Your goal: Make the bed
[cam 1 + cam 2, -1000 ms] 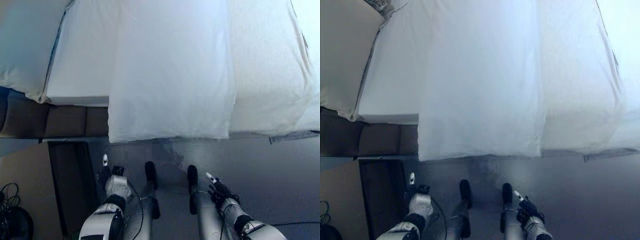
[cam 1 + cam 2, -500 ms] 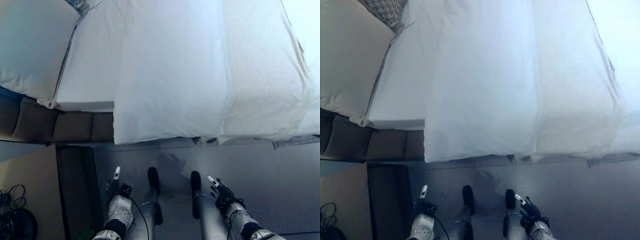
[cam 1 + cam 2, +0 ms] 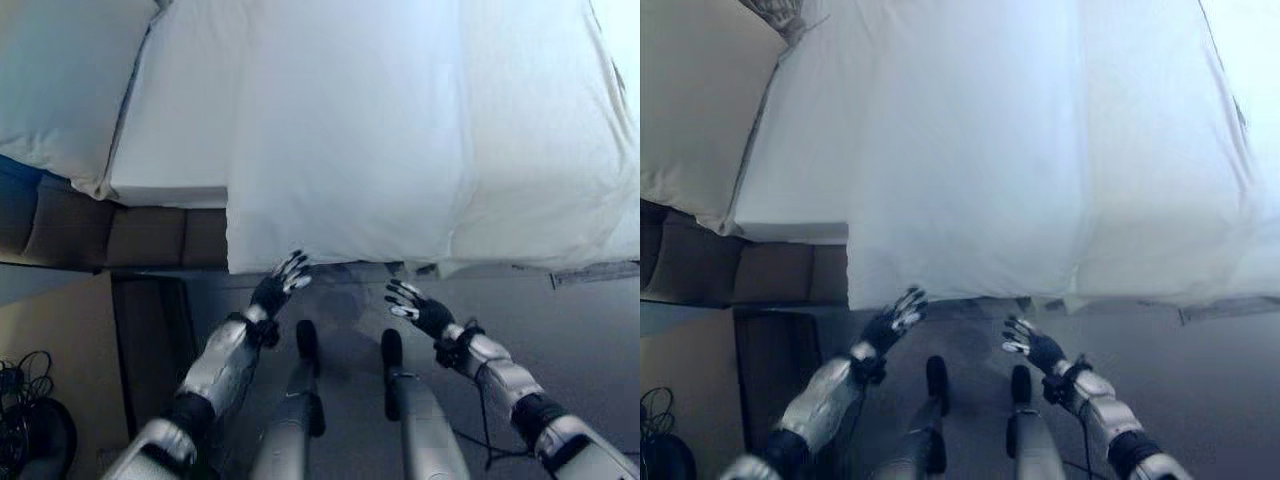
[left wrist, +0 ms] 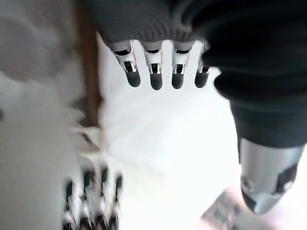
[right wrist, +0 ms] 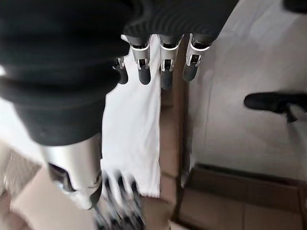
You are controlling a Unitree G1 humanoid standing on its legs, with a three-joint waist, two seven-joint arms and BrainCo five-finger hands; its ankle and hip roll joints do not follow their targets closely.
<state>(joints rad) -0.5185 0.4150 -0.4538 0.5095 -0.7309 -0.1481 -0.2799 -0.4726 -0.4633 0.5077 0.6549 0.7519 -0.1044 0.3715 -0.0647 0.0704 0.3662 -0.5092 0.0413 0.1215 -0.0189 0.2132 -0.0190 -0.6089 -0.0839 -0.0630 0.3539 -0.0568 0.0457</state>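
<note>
A: What's at 9 o'clock?

B: Pillow (image 3: pixel 55 85), white, up at 10 to 9 o'clock, lying partly over the bed's edge. Just beside it, bare sheet (image 3: pixel 185 110), then the brown bed base (image 3: pixel 120 235) showing under it.

A: And the duvet?

B: Duvet (image 3: pixel 350 140) fills 12 o'clock through 3, its near hem (image 3: pixel 300 262) hangs over the bed's side twd the robot. It stops short of the pillow end, so the job looks unfinished.

A: Hands?

B: Left hand (image 3: pixel 277 290) at 7 o'clock, fingers straight & spread, tips right at the hem; can't tell if touching. Holds nothing. Right hand (image 3: pixel 415 308) at 5 o'clock, also spread wide, empty, a bit below the hem, apart from it.

A: How'll the cloth behave?

B: My guess: soft, light, bulky, no stiffness. It'll sag & fold between 2 grips, and it's smooth so a loose pinch may slip. Not fragile.

A: Where to grab?

B: Along the hem, 1 hand near the left corner (image 3: pixel 232 265), the other well apart to the right, thumb under, fingers over. Then pull evenly so it doesn't skew.
</note>
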